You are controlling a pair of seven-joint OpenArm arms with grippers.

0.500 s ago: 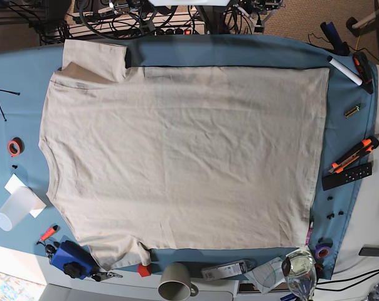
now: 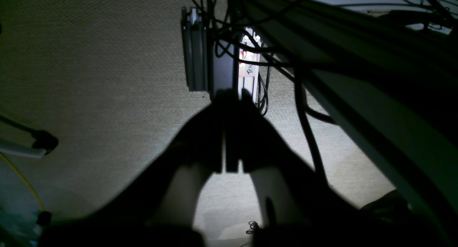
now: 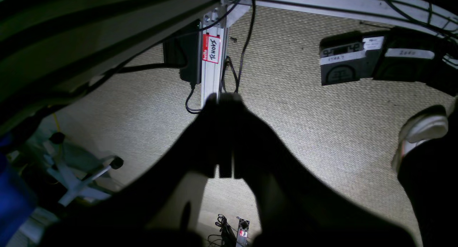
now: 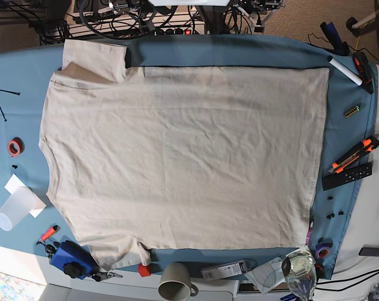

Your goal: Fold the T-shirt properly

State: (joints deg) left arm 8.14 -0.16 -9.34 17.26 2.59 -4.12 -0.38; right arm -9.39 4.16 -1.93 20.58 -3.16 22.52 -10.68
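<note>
The T-shirt [image 4: 183, 157] lies spread flat and unfolded across the centre of the base view on the blue cloth [image 4: 26, 69], collar edge at frame left, hem at frame right, one sleeve at upper left and one at lower left. Parts of both arms appear at the top edge of the base view. The left gripper [image 2: 232, 96] and right gripper [image 3: 223, 98] each show in their own wrist view as dark silhouettes over carpet [image 3: 304, 132], jaws pressed together and holding nothing.
</note>
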